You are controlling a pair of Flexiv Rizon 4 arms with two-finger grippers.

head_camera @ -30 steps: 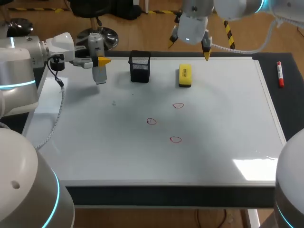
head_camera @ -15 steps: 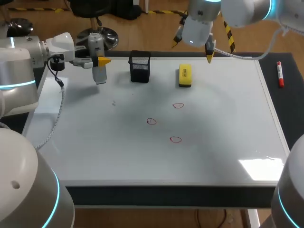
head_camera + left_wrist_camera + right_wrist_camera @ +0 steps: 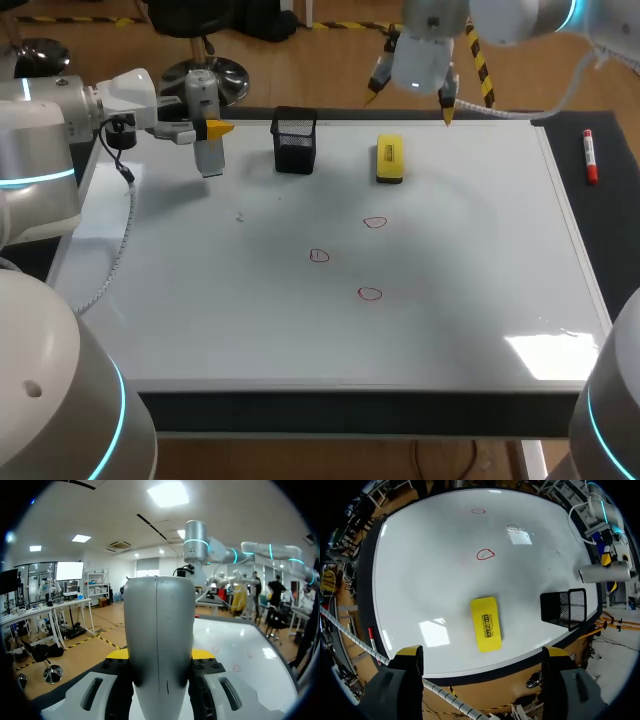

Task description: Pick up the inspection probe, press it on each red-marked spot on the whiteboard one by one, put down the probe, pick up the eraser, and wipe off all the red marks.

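Head view: gripping the grey probe (image 3: 208, 157) in the left gripper (image 3: 213, 130) at ten o'clock of the whiteboard (image 3: 480, 260), holding the right gripper (image 3: 410, 100) spread open at twelve o'clock beyond the yellow eraser (image 3: 389, 159).

A robotics lab is showing here: the left arm (image 3: 40, 150) and the right arm (image 3: 520, 15), both grey, are glowing with cyan rings over a desk (image 3: 612, 220). A whiteboard (image 3: 450, 300) is lying flat on it, carrying a mesh holder (image 3: 294, 140) and a yellow eraser (image 3: 389, 160).
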